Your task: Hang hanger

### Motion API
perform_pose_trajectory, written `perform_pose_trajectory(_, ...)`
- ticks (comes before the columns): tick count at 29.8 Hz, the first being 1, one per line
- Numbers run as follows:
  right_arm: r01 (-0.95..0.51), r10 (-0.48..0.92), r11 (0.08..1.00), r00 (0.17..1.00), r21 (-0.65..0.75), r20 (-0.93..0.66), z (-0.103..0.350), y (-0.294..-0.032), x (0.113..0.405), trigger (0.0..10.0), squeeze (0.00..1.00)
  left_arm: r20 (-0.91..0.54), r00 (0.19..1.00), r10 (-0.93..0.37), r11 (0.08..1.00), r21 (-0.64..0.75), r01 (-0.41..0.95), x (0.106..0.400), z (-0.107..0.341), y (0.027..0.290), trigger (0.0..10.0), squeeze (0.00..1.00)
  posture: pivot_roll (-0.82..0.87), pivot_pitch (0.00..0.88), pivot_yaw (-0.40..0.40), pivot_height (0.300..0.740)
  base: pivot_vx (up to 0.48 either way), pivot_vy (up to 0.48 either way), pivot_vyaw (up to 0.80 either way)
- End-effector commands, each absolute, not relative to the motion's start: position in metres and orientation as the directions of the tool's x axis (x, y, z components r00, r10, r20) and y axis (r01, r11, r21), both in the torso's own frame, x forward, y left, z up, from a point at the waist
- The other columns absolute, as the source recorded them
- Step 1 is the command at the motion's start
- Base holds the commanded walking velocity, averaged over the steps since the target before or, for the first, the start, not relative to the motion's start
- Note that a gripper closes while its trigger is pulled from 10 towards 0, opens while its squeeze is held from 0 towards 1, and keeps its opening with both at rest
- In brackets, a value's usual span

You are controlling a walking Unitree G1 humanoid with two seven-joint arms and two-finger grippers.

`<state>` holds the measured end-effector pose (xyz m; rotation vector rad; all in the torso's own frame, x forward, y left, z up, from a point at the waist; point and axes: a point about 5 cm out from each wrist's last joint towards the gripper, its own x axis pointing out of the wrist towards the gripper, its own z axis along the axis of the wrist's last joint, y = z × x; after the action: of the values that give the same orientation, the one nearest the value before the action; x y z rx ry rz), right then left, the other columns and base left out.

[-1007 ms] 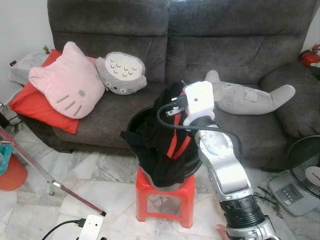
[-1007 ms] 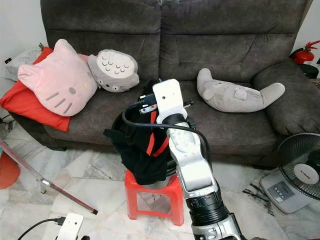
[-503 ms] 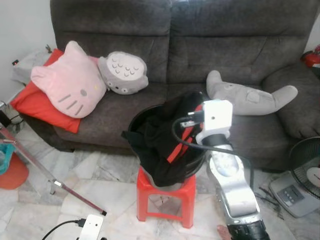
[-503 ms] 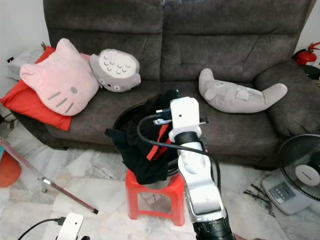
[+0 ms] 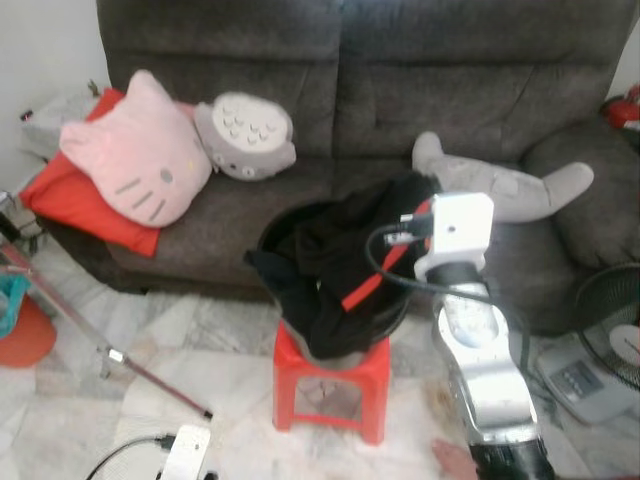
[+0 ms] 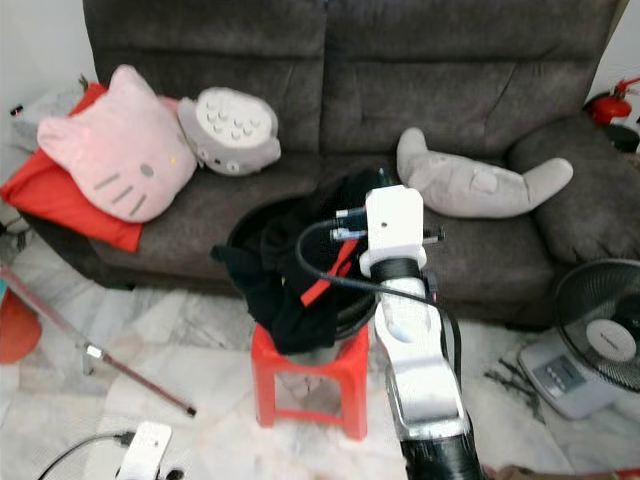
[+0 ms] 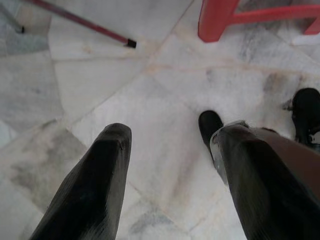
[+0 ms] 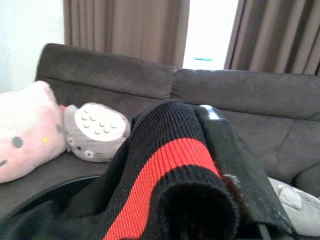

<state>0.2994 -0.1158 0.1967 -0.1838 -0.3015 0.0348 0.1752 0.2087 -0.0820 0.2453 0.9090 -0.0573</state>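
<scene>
Garment [image 5: 340, 265], black with a red stripe, is pinched in the closed right hand [image 8: 200, 200] above its basin [image 6: 345, 318] on the red stool [image 5: 335, 385], and could snag, toppling both.

Dark grey two-seat sofa [image 6: 330, 90] against a pale wall [image 5: 40, 50]. Brown curtains [image 8: 125, 27] behind it, bright daylight in the gap between them. Floor [image 6: 200, 360] of pale, grey-veined marble tile. Red plastic stool [image 6: 305, 375] before the sofa. Standing fan [image 6: 600, 335] by the sofa's right end.
</scene>
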Motion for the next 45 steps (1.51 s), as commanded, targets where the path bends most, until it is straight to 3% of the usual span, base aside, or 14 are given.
perform_pose_trajectory(1,-0.005,0.064,0.983,0.947,-0.185,0.315,0.201,-0.114,0.301,10.0,0.0,-0.803,0.592,0.066,0.969,0.192,0.152,0.168,-0.085,0.212,10.0,0.0,-0.04,0.0,0.036,0.74,-0.345,0.0,0.0)
perform_pose_trajectory(45,-0.015,0.161,0.941,0.899,-0.339,0.406,0.215,-0.101,0.306,10.0,0.0,-0.802,0.594,0.063,0.97,0.19,0.154,0.169,-0.085,0.211,10.0,0.0,-0.04,0.0,0.034,0.74,-0.314,0.0,0.0)
